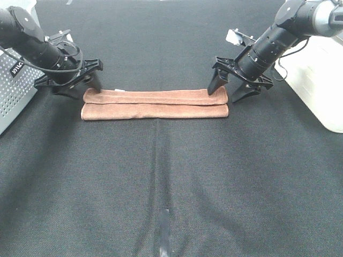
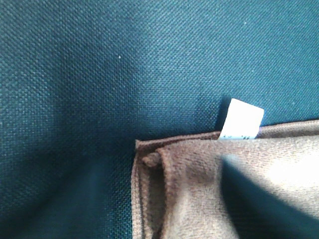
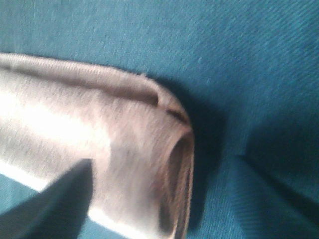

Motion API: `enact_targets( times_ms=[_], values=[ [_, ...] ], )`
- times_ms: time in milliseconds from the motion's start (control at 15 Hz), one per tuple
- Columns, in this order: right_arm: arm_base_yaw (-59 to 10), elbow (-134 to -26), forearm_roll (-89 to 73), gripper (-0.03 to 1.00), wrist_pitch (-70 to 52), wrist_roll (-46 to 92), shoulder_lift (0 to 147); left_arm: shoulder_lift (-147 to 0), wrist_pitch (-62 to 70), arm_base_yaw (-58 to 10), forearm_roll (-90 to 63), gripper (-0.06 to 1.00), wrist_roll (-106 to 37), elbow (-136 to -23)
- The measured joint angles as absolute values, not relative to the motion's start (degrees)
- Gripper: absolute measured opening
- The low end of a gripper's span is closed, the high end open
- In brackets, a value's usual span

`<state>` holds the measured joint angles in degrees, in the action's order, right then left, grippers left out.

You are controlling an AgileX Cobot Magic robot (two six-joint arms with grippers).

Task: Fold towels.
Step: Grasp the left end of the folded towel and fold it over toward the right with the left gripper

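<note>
Folded brown towel [image 1: 155, 103], left fingers [image 1: 97, 80], right fingers [image 1: 217, 83] spread wide, empty, basket [image 1: 13, 101] and bin [image 1: 321, 85] insides unseen

No legible text — basket label [image 1: 15, 69] blurred, towel tag [image 2: 241, 119] print too small

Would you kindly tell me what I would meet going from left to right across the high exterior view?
Grey perforated basket → left claw → folded brown towel → right claw → white bin.
</note>
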<state>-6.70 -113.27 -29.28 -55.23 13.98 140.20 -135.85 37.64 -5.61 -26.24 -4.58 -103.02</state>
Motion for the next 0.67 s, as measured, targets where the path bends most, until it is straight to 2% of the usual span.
enact_targets(
  times_ms=[133,467,600,667],
  values=[
    [-6.7,-113.3,-28.8,0.76,-55.3,14.0,138.1,-135.8,38.6,-5.6,-25.8,0.79,-4.6,-103.0],
    [-6.7,-113.3,-28.5,0.76,-55.3,14.0,137.3,-137.5,38.5,-5.7,-28.5,0.80,-4.6,-103.1],
    [-6.7,-113.3,-28.5,0.76,-55.3,14.0,137.3,-137.9,38.2,-6.6,-28.9,0.76,-5.0,-103.4],
    [-6.7,-113.3,-28.2,0.76,-55.3,14.0,137.3,-138.0,37.9,-7.1,-29.0,0.69,-5.0,-103.4]
  ],
)
